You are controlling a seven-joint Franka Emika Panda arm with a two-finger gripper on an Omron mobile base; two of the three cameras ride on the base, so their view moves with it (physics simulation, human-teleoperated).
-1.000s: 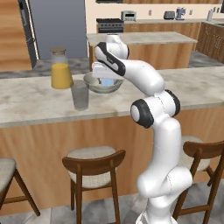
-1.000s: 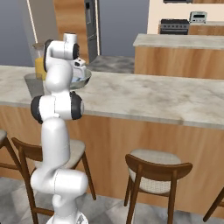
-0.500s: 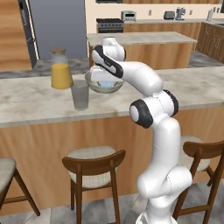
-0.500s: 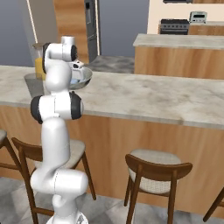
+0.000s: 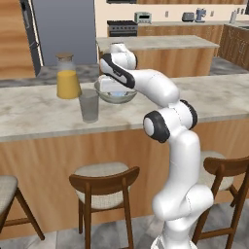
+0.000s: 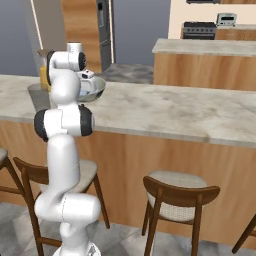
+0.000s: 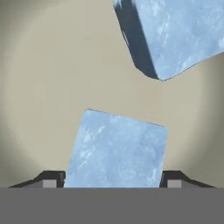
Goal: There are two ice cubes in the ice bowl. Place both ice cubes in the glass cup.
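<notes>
1. Two translucent light-blue ice cubes (image 7: pixel 117 148) are seen inside the wide pale grey-green ice bowl (image 7: pixel 48 78), beside the grey glass cup (image 5: pixel 89 104)
2. The nearer cube is straddled by the gripper (image 7: pixel 113 179), jaws spread and not yet clenched; squeezing squarely on flat faces is advised, since a slip is likely

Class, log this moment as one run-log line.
phase: grasp | end effector: open, straddling near ice cube in ice bowl | glass cup: empty

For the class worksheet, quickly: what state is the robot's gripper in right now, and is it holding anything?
Gripper: open, one fingertip on each side of the nearer ice cube in the ice bowl, not yet closed on it.
</notes>
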